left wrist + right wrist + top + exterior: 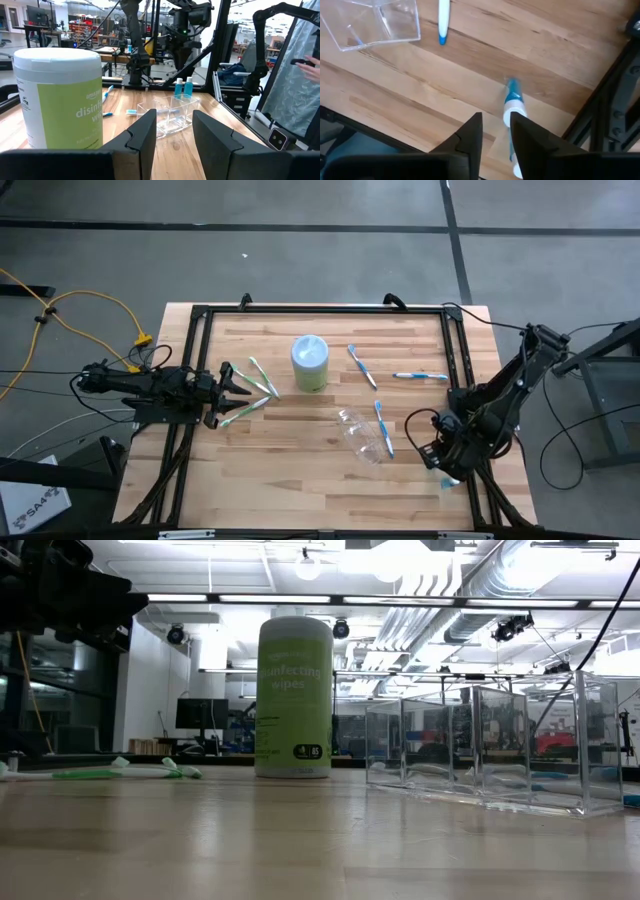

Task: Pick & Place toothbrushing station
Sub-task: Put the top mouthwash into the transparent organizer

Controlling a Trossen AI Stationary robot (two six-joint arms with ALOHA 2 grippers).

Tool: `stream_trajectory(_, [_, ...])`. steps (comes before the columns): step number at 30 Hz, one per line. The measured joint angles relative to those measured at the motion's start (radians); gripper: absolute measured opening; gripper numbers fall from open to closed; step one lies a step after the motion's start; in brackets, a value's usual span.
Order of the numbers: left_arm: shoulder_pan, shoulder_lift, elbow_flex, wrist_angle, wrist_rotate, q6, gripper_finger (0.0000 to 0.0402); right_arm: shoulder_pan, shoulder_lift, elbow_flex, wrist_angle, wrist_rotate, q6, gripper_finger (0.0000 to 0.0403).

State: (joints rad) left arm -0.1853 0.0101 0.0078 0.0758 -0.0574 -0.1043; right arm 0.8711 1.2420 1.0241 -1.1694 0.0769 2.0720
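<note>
The clear plastic container lies on the table right of centre, also seen in the right wrist view. Blue-white toothbrushes lie flat around it. Green-white toothbrushes lie at the left, in front of my left gripper, which is open and level. My right gripper points down over the table's right edge, its fingers apart. A white-capped blue tube shows in the gap, close to one finger. Two blue tubes stand upright there in the left wrist view. My right gripper comes from above, its other finger clear of the white-capped tube. I cannot tell whether the near finger touches the tube.
A tall green-and-white wipes canister stands upright at the table's centre back. A black frame rail runs along the table's edges, and one bar is right beside my right gripper. Bare wood lies along the near edge.
</note>
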Motion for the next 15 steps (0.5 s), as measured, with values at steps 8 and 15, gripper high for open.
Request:
stream_trajectory(8, [0.0,0.0,0.0,0.0,0.0,0.0,0.0124,0.01,0.024,0.0,0.041,-0.027,0.0,0.0094])
stream_trajectory(15, [0.0,0.0,0.0,0.0,0.0,0.0,0.0124,0.035,0.031,0.0,0.062,-0.03,0.024,0.0094])
